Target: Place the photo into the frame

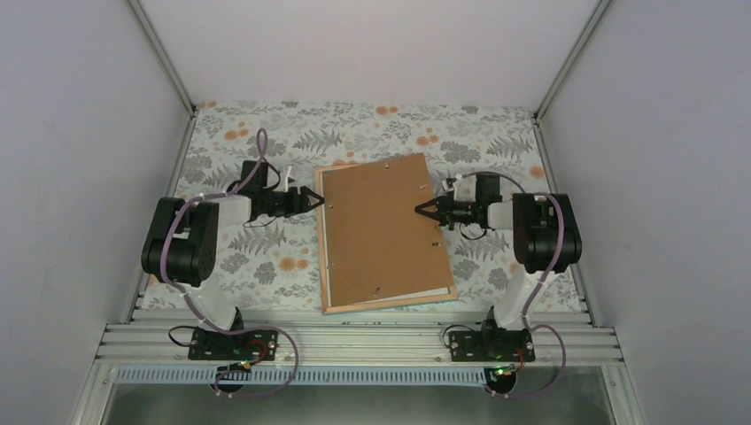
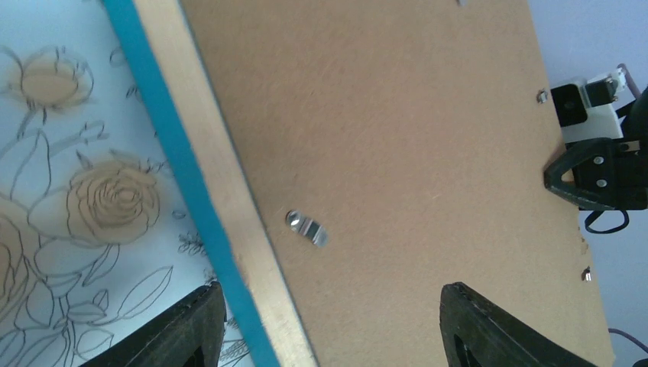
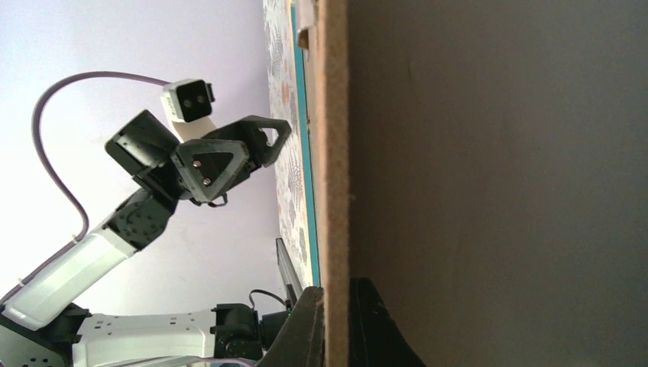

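The frame lies face down mid-table; its pale wood back and teal edge show in the left wrist view. A brown backing board lies over it. My right gripper is shut on the board's right edge, one finger on each face. At the frame's left side my left gripper stands open, its fingers spread across the frame rail and the board, holding nothing. A thin white sheet edge shows under the board. The photo is hidden.
A small metal turn clip sits on the board near the left rail. The floral tablecloth covers the table. White walls close in left, right and behind. An aluminium rail runs along the near edge by both arm bases.
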Available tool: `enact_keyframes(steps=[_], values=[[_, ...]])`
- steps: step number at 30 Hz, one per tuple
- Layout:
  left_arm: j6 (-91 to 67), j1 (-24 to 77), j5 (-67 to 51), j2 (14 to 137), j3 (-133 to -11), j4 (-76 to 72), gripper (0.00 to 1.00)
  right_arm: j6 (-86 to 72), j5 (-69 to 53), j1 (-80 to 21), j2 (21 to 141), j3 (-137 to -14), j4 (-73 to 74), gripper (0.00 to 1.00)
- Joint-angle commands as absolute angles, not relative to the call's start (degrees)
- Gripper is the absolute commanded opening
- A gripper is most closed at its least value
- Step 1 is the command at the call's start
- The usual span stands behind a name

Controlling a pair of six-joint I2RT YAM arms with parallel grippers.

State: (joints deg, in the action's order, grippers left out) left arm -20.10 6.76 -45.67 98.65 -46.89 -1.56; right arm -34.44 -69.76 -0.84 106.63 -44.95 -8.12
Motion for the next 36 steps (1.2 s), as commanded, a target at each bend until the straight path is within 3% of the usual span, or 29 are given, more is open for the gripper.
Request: enact_keyframes(steps=[1,7,15,19,27,36], values=[[-22.9,6.8,-47.7,101.4,-44.9,-5.8,0.69,-42.5,-63.1,-1.7,108.6,-41.7,-20.3,0.04],[-25.2,7.0,-51.1,107.3,-48.0,-10.6,0.58,-48.9,-61.0,-2.4,113.2,-41.6,-30.2,0.04],[-27.8,6.7,-50.1,112.3,-52.0,-15.2,0.57,-49.5,-56.0,-5.2,117.6,-49.7,-29.8,0.04],[-27.8,6.6,-49.2,112.4,-52.5,-15.5,0.57,-44.8,-53.6,-7.4,118.0,-53.8,-21.7,0.06],[-26.8,5.5,-47.1,111.2,-51.4,-14.7,0.57,-37.0,-45.0,-8.5,112.2,-55.7,-6.1,0.56],[-26.4,5.3,-46.3,109.7,-51.0,-14.3,0.58,-30.9,-34.3,-11.5,107.3,-60.6,4.9,0.99]])
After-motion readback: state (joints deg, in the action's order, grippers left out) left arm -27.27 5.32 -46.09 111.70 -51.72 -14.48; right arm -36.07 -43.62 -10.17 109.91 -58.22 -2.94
